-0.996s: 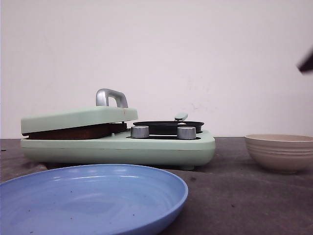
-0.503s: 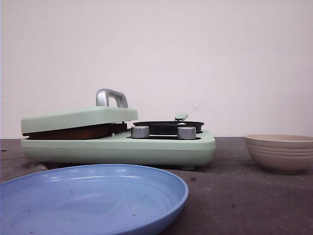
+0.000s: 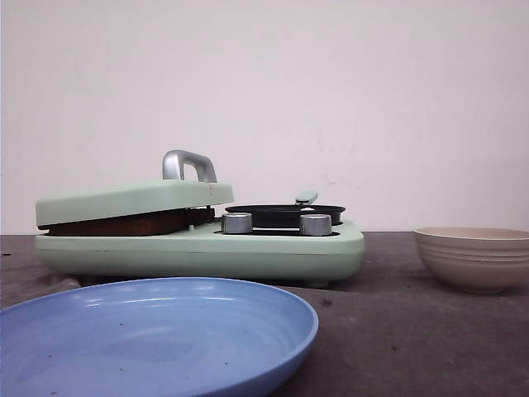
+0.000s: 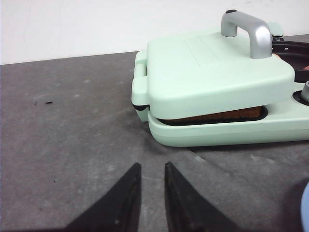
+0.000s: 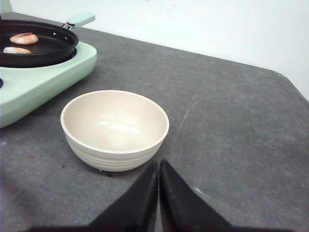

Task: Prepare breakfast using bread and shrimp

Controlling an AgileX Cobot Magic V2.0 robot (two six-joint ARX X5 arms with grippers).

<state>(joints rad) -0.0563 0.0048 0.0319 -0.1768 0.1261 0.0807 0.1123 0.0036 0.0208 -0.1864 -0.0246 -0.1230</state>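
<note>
Brown-crusted bread [image 4: 212, 116] toasts under the mint-green press lid [image 4: 212, 72]; my left jaws sit slightly apart, right jaws together, both empty. Next, I judge: lift its silver handle [image 4: 246, 31].

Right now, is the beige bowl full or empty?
Empty. The right wrist view looks down into the bowl and shows only its bare cream inside; the shrimp lie in the pan.
</note>
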